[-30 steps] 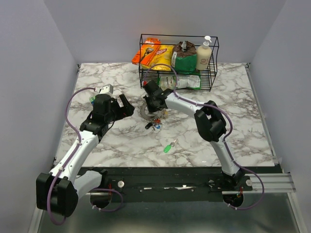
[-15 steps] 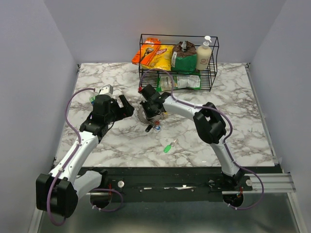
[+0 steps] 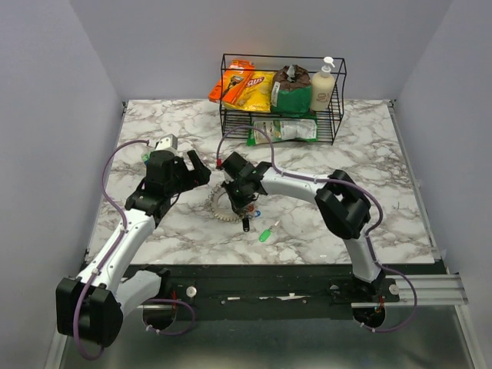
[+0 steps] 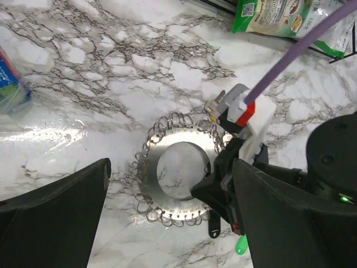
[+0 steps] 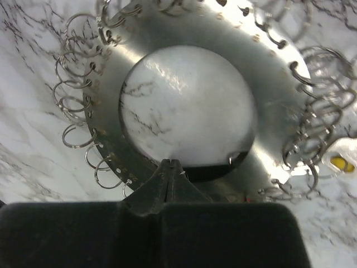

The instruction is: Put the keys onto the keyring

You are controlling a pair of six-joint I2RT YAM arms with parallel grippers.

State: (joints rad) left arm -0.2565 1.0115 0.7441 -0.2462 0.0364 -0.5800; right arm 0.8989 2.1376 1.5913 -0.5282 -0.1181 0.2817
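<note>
The keyring (image 3: 218,206) is a silvery disc with a big centre hole and small wire rings round its rim; it lies flat on the marble. My right gripper (image 3: 240,201) is shut, its fingertips (image 5: 170,165) pinched on the disc's (image 5: 184,39) inner edge. A black key (image 3: 246,225) pokes out just below the disc, and a green key (image 3: 266,232) lies loose beside it. A bit of yellow (image 5: 340,163) shows at the disc's rim. My left gripper (image 3: 201,170) is open and empty, hovering over the keyring (image 4: 149,167).
A black wire basket (image 3: 231,115) with snack bags and a soap bottle (image 3: 324,83) stands at the back. A green packet (image 3: 288,129) lies on its lower shelf. A small blue-green packet (image 4: 11,84) lies at the left. The right arm's purple cable (image 4: 301,50) crosses the left wrist view.
My right gripper has moved toward the near side, and the keyring has slid with it. The cluster of keys is now mostly hidden under the gripper. The left arm has barely moved.
</note>
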